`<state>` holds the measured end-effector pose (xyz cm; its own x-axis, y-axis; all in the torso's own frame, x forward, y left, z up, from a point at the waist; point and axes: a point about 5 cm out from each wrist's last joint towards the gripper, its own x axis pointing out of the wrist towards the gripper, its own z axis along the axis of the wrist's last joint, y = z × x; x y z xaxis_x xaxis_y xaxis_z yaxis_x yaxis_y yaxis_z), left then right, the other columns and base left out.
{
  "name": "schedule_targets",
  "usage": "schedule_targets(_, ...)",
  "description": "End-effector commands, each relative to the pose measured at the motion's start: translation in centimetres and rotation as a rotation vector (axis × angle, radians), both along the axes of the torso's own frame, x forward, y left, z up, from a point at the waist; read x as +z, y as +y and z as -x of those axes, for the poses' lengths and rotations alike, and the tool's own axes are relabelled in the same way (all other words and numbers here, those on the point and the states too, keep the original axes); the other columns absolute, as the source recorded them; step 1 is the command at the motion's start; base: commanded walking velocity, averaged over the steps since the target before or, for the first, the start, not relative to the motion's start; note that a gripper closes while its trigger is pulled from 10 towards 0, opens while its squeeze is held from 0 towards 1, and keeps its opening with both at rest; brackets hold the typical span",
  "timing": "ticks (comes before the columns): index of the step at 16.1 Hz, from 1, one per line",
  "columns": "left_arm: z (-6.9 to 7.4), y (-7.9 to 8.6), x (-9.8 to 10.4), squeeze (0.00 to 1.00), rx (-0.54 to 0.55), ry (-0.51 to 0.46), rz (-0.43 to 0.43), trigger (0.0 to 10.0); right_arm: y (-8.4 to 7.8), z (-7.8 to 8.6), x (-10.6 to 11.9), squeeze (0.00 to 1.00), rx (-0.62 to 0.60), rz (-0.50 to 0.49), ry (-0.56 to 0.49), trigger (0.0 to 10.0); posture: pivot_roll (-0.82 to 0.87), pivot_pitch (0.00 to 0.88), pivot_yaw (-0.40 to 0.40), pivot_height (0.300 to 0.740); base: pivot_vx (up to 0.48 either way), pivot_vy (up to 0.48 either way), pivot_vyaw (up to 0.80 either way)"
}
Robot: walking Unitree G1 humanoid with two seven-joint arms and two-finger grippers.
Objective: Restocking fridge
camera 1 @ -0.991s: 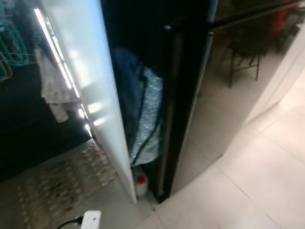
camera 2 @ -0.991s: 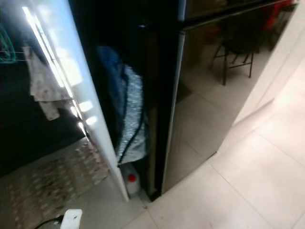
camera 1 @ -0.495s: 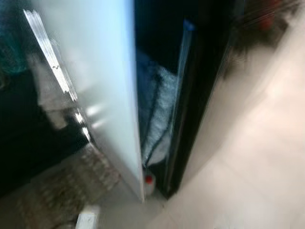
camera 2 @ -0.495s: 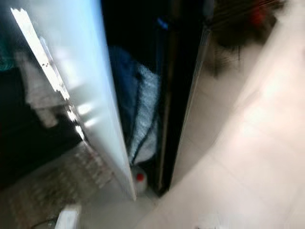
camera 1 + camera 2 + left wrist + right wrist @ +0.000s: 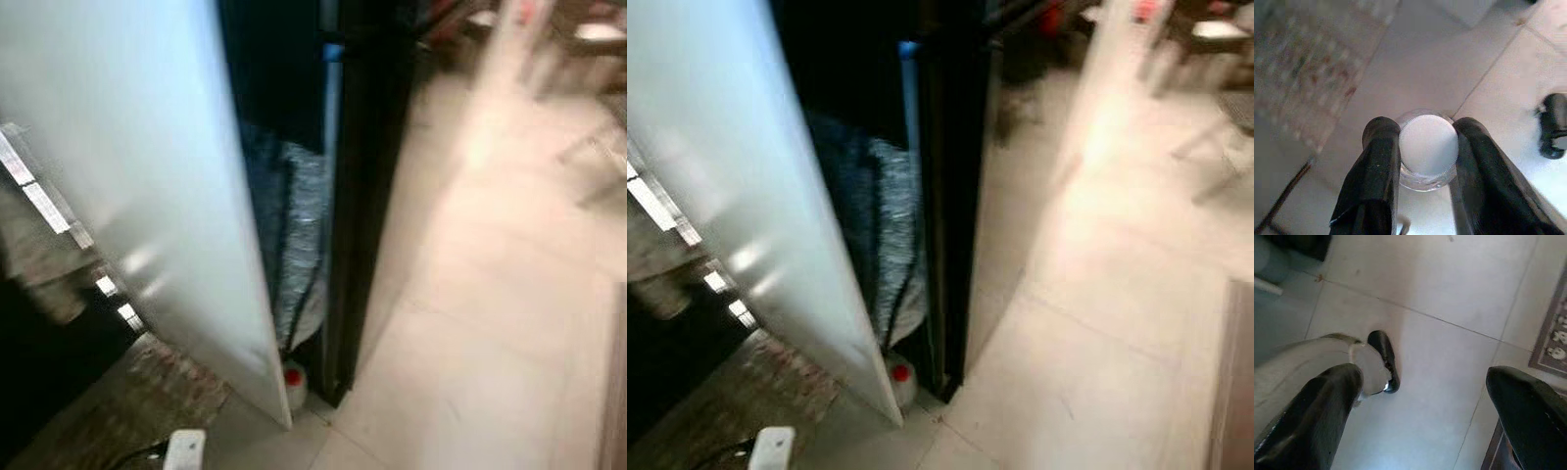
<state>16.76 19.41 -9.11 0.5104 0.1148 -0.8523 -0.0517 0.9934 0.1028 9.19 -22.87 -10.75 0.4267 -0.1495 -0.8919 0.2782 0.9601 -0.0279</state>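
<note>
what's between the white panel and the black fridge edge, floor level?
A small red-capped bottle stands there, under a blue-grey cloth bundle, per eye views.

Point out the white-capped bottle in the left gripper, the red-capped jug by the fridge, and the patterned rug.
white-capped bottle (image 5: 1428, 148): left wrist view, on its white cap.
red-capped jug (image 5: 293, 377): left eye view, on its red cap.
patterned rug (image 5: 137, 397): left eye view, on its patterned surface.

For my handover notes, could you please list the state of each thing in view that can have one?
Fridge door: ajar, dark gap beside it.
Clear bottle with white cap: capped, held between the left pincer's fingers.
Left pincer: shut on the bottle.
Right pincer: open, holding nothing, above the tiled floor.
Red-capped bottle: capped, upright on the floor at the door's foot.
</note>
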Motion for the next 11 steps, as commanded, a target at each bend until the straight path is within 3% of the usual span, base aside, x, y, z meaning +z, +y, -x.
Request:
schedule_targets(1,0.21,0.53,-0.01,0.00,0.000,0.004,-0.012,10.0,-0.08,0.15,-0.03,0.00,-0.011,-0.001,0.005,10.0,-0.12,0.000,0.041,0.740,0.000,0.000,-0.78)
schedule_targets(7,0.20,0.45,-0.02,0.00,0.012,0.004,-0.005,10.0,-0.14,0.06,0.00,0.00,-0.006,0.000,0.005,10.0,-0.12,0.000,0.038,0.740,0.000,0.000,-0.78)
schedule_targets(8,0.20,0.44,-0.02,0.00,0.013,0.005,-0.004,10.0,-0.15,0.05,0.01,0.00,-0.003,0.001,0.005,10.0,-0.12,0.000,0.038,0.740,0.000,0.480,-0.78)
schedule_targets(9,0.18,0.43,-0.02,0.00,0.014,0.003,-0.002,10.0,-0.14,0.00,0.04,0.00,-0.015,-0.003,-0.007,10.0,-0.12,0.000,0.038,0.740,0.000,0.480,0.00)
schedule_targets(11,0.17,0.45,0.00,0.00,0.010,0.001,-0.003,10.0,-0.12,-0.03,0.05,0.00,-0.006,0.000,-0.007,10.0,-0.12,0.000,0.040,0.740,0.000,0.000,0.00)
